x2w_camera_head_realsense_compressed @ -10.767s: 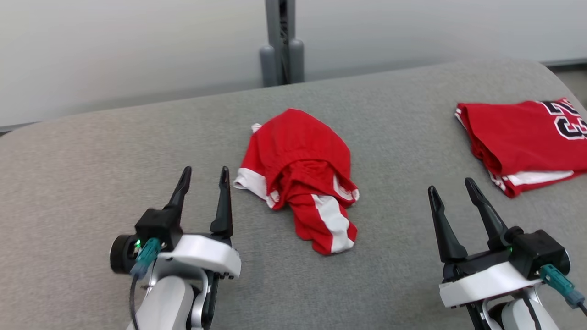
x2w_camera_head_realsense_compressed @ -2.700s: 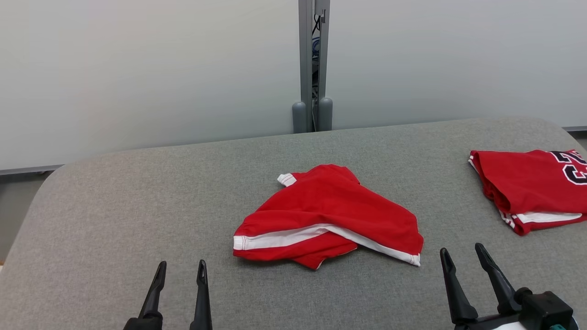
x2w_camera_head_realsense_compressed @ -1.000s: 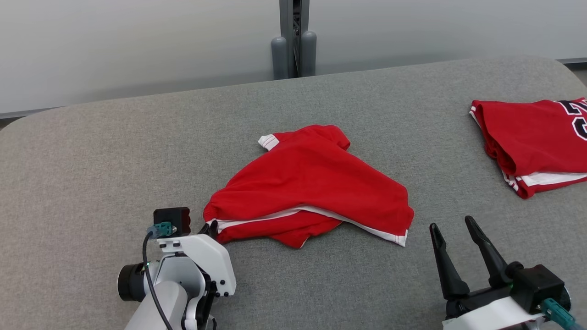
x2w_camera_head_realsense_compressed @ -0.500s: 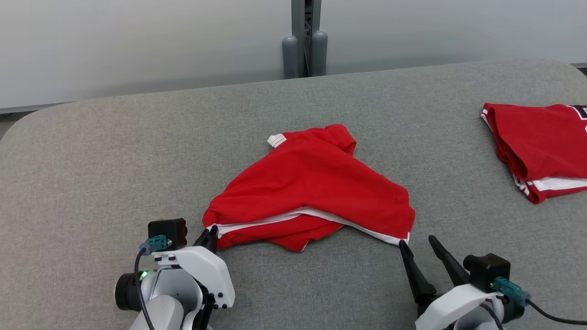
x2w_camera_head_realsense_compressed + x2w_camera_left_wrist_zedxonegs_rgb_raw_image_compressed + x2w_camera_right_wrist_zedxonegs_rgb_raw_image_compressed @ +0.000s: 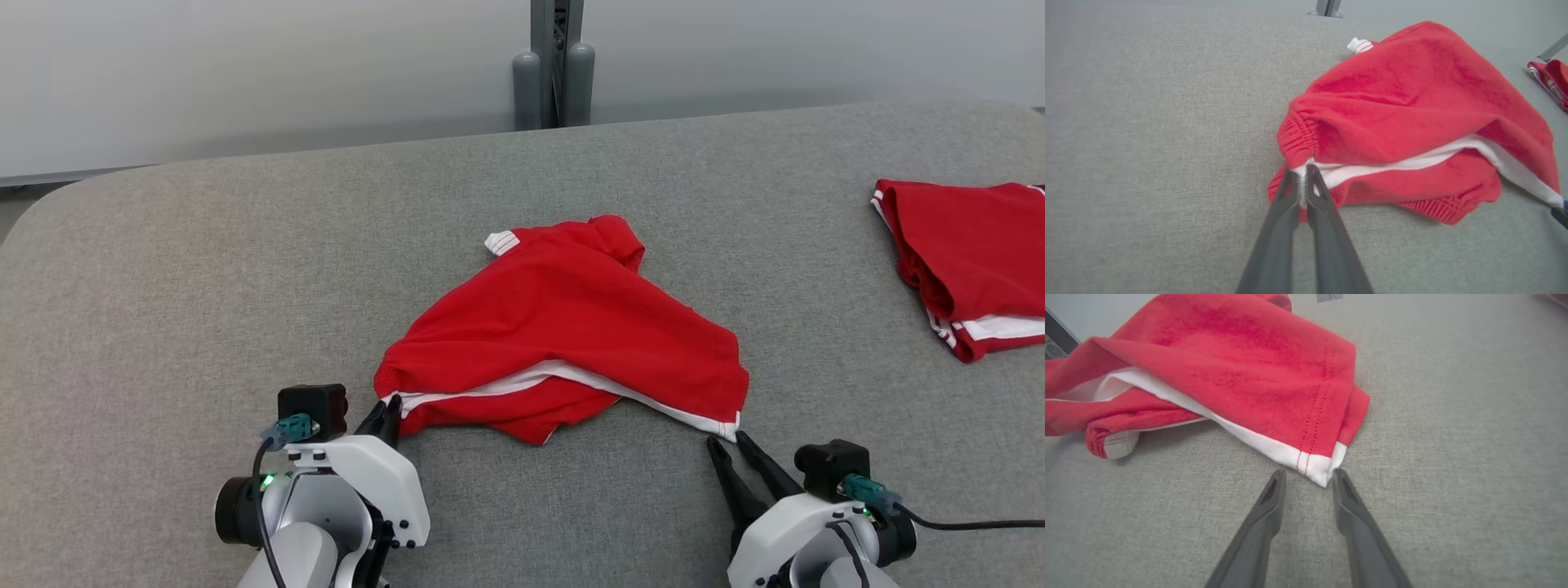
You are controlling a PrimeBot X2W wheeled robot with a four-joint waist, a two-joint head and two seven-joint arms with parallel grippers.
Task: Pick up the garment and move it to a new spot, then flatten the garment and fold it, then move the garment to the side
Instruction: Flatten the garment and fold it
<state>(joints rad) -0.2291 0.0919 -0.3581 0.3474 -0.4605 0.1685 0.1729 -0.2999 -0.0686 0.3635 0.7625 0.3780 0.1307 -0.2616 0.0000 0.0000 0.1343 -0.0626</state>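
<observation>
The garment, red shorts with white trim, lies crumpled in the middle of the grey padded table. My left gripper is at its near left corner. In the left wrist view that gripper is shut on the white waistband edge of the garment. My right gripper is at the garment's near right corner. In the right wrist view its fingers stand apart, with the white hem corner of the garment just at their tips, not pinched.
A second red garment, folded, lies at the table's right edge. A grey post stands behind the table against a pale wall. Bare grey padding stretches to the left and in front of the shorts.
My right gripper has moved forward and left to the hem corner, and its fingers have narrowed. The left gripper stays shut on the waistband. The camera has shifted slightly.
</observation>
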